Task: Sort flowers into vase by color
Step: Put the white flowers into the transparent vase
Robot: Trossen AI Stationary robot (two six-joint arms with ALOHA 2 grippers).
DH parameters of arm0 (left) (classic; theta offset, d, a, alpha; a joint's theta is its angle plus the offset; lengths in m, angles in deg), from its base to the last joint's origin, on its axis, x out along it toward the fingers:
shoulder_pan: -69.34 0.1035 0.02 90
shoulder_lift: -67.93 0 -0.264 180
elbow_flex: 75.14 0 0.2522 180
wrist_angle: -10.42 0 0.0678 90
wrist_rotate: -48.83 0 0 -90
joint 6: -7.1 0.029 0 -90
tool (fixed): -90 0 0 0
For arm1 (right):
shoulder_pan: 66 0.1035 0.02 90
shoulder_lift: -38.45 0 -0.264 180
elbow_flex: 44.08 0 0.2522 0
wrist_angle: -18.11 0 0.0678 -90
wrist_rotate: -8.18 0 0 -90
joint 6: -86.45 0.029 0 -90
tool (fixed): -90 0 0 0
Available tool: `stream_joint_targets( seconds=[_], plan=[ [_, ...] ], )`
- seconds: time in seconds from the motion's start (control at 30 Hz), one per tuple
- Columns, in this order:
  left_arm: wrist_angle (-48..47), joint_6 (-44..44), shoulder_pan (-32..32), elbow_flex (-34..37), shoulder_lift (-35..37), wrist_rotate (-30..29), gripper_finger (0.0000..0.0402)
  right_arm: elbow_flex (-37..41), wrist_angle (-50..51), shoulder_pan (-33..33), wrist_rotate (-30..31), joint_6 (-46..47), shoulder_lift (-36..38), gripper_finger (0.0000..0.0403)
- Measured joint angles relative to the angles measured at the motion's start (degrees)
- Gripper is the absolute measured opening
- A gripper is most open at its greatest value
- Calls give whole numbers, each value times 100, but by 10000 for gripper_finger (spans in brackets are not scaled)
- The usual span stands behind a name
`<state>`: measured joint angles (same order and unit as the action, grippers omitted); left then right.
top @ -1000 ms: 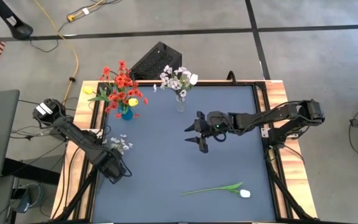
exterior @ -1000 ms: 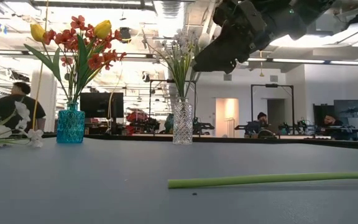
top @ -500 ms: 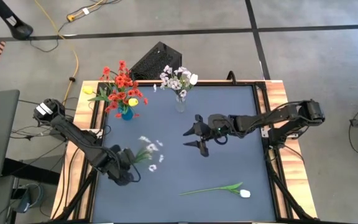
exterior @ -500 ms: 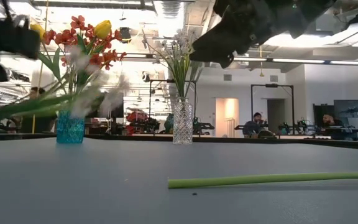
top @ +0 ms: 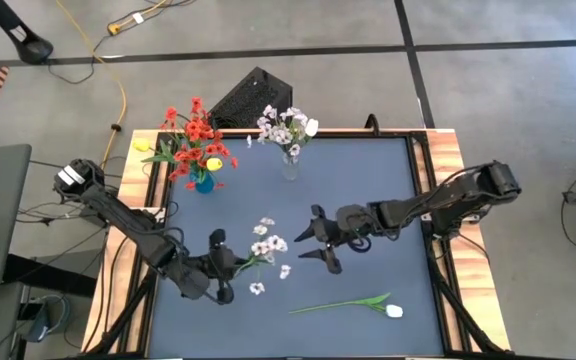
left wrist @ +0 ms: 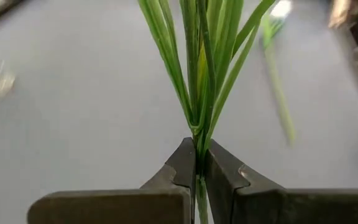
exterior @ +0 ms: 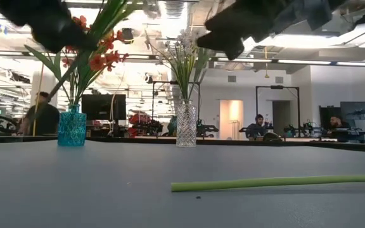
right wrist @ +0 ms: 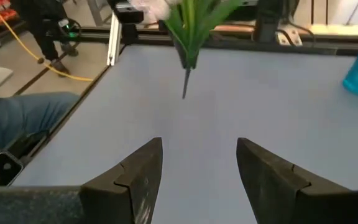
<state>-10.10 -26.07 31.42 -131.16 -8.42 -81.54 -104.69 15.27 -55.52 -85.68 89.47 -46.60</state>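
My left gripper (top: 226,266) is shut on a spray of small white blossoms (top: 266,246) with green leaves (left wrist: 197,56), above the table's near-left part. My right gripper (top: 313,246) is open and empty just right of the spray, above the table's middle. A white tulip (top: 350,302) lies flat on the table near the front edge, its bud (top: 394,311) to the right. A blue vase (top: 203,183) with red and yellow flowers (top: 192,138) and a clear vase (top: 290,166) with white blossoms (top: 286,125) stand at the far edge. My left gripper pinches the spray's green stem (left wrist: 199,163) between its two fingers, just below where the leaves fan out. The fingers come from the table's left, and the spray sticks out ahead of them toward the right. The spray is lifted clear of the table.
The tulip's stem (exterior: 277,182) lies across the near right of the table in the low view. A black box (top: 253,97) sits behind the far edge. People sit in the room beyond the table. A person's leg (right wrist: 23,118) shows past the table's edge.
My left gripper has lifted the white spray off the table at its left edge and carried it toward the right, to the near middle, clear of the surface. My right gripper has moved a little toward the near edge, still open.
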Motion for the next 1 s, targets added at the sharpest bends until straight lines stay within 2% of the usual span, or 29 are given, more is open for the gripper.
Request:
stream_joint_targets(
  seconds=[0.07, 0.23, 0.47, 0.73, 1.0],
  plan=[
    [597, 548, 51, 0, 0, -2, 5, 1, -291, 79, 96, -10, -201, 232],
    [1870, 1792, 194, -1, 0, -26, 5, -14, -1849, 155, 95, -95, -1220, 232],
    [2610, 2395, 471, 0, -42, -101, 5, -452, -3331, 154, 81, -224, -2294, 232],
    [2649, 2431, 770, 2, -168, 69, 5, -1053, -3249, 154, 75, -732, -2687, 232],
    [2539, 2361, 812, 2, -168, 45, 5, -1064, -3117, 60, 77, -809, -2634, 225]
  ],
)
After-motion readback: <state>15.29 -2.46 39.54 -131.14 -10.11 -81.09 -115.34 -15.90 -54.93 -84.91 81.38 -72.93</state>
